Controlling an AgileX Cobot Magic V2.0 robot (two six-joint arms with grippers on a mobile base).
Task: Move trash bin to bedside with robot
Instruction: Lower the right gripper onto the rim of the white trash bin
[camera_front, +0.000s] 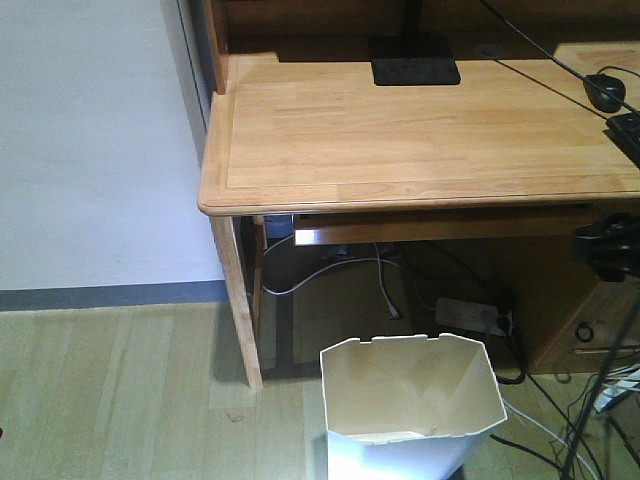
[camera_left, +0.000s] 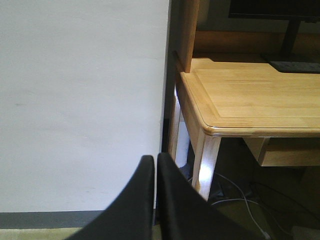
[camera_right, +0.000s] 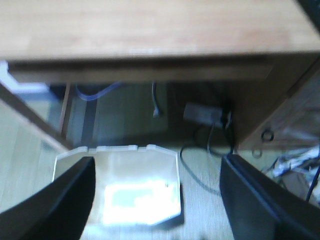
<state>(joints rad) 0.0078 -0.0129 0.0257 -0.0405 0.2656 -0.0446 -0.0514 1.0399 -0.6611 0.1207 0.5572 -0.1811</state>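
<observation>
Starting at the left, one white wall (camera_front: 90, 140) meets a pale plank floor (camera_front: 120, 400), and one light wooden desk (camera_front: 400, 130) stands beside it. One trash bin (camera_front: 400, 390) stands upright on the floor in front of the desk, to the right of the desk's front left leg (camera_front: 240, 300) and apart from it. It is white plastic with flat, angled facets, a many-sided rim with small notches along its far edge, and a cream inside. From the front only its bare inner walls show. In the blurred right wrist view a bright glare fills the inside, so I cannot tell what it holds.

On the desktop sit one black monitor base (camera_front: 415, 62) and, far right, one black mouse (camera_front: 605, 92). Under the desk one white power strip (camera_front: 470, 315) lies among loose cables.

Two grippers show. The left gripper (camera_left: 154, 159) has its jaws together, facing the wall and the desk corner. The right gripper (camera_right: 157, 159) has its jaws wide apart up and to the right of the bin, which lies nearer its left finger (camera_right: 60, 200).
</observation>
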